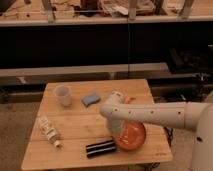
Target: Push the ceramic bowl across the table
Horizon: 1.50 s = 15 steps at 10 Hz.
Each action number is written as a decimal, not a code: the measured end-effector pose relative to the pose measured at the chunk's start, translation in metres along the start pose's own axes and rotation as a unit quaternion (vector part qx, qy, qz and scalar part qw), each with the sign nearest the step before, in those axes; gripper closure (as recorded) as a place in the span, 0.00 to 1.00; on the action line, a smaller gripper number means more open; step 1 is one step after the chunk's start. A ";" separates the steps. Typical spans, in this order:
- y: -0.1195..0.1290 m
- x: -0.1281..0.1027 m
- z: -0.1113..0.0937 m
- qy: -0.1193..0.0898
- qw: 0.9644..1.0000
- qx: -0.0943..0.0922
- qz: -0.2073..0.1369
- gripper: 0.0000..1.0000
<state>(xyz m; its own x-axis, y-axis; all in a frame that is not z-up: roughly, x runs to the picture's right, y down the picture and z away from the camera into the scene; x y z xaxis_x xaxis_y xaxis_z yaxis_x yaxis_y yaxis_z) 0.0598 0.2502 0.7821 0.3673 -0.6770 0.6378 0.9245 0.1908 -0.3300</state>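
Camera view: 1 cup point(63, 95), 1 ceramic bowl point(135, 136), 1 hand point(118, 134) by it, grip unclear

1. The arm point(160, 114) is a thick, smooth, off-white tube that runs from the right edge of the frame to the centre.
2. Its casing is rounded all along, paler on top and shaded grey-beige underneath.
3. At the centre of the frame the tube swells into a bulging joint point(112, 107) of the same off-white, with a small rounded cap on its upper side.
4. A wider white shell point(202, 142) with a curved outline fills the lower right corner.
5. The gripper point(118, 134) sits in the lower middle of the frame, just under the joint, on a short pale link in shadow.
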 end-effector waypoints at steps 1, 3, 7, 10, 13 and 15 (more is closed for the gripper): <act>-0.001 -0.001 0.000 0.000 1.000 0.000 -0.002 0.81; -0.002 -0.001 0.001 -0.001 1.000 0.000 -0.004 0.81; -0.004 -0.003 0.002 -0.001 1.000 -0.001 -0.011 0.81; -0.006 -0.004 0.002 -0.002 1.000 0.000 -0.016 0.81; -0.007 -0.004 0.003 -0.003 1.000 0.000 -0.020 0.81; -0.008 -0.004 0.004 -0.003 1.000 0.000 -0.022 0.81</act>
<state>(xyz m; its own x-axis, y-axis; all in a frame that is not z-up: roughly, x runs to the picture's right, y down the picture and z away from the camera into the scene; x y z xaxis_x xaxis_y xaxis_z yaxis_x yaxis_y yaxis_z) 0.0514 0.2542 0.7845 0.3276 -0.6801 0.6558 0.9395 0.1612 -0.3021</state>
